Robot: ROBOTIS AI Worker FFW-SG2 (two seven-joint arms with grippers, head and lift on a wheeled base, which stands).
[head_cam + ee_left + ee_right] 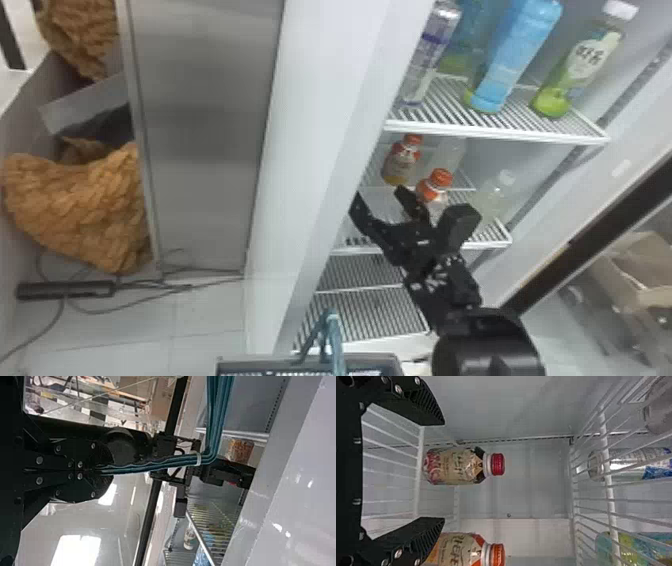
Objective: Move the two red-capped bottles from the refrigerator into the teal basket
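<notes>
Two red-capped bottles (400, 162) in my head view, right gripper (383, 201) fingers spread; left wrist view adds left gripper (107, 471), fingers clenched on teal handles (215, 419).

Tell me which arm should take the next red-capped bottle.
The right looks better placed: the right claw is open inside the refrigerator, facing a red-capped bottle, while the left claw grips the teal basket handles.
</notes>
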